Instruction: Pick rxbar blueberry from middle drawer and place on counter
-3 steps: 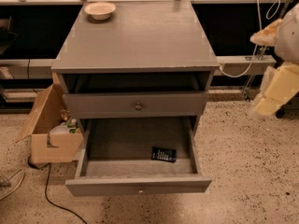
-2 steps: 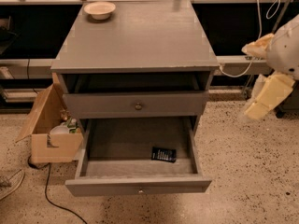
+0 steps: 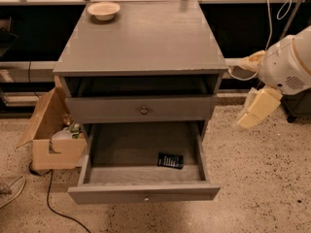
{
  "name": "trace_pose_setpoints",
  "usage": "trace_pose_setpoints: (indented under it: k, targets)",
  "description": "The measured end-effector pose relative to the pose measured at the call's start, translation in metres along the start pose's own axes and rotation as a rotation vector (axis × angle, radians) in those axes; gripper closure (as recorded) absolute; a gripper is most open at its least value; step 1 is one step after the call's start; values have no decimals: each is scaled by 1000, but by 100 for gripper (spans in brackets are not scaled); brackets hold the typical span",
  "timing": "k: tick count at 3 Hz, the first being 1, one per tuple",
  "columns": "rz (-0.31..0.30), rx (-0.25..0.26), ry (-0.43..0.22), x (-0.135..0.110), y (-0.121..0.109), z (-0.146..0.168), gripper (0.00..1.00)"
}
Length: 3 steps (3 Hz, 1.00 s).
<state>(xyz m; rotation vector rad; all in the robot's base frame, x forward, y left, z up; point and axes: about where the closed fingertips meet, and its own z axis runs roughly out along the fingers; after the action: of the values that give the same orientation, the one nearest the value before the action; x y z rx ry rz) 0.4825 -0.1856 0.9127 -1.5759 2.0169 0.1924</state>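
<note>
The gripper point(image 3: 254, 111), a cream-coloured piece hanging below the robot's white rounded arm housing point(image 3: 287, 64), is hovering in the air to the right of the cabinet, level with the closed upper drawer point(image 3: 112, 109) and well apart from it. Compared with a second ago, it is sitting noticeably further left and a little lower, having drifted in from the frame's right edge toward the cabinet's right side; the white housing is also showing more of itself than before. Whether the gripper is parted or closed cannot be told from this view, and it is carrying nothing that can be seen. The rxbar blueberry point(image 3: 170, 160) is lying flat on the floor of the middle drawer point(image 3: 144, 193), toward the front and right of centre, close to the front wall, exactly where it was lying in the earlier frames. The middle drawer is standing pulled fully out, as before, with its pale knob facing the camera. The counter point(image 3: 146, 40) is bearing only a small pale bowl point(image 3: 103, 10) at its far left corner, unchanged. A cardboard box point(image 3: 48, 132) with bottles inside is resting on the speckled floor point(image 3: 262, 178) against the cabinet's left side, and a dark cable point(image 3: 51, 205) is trailing across the floor below it.
</note>
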Motion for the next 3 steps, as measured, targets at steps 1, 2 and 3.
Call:
trace_pose_setpoints:
  k: [1, 2, 3]
  targets:
    - [-5, -18, -1, 8, 4, 24, 0]
    - [-3, -46, -22, 24, 11, 68, 0]
    - [-10, -71, -48, 38, 13, 116, 0]
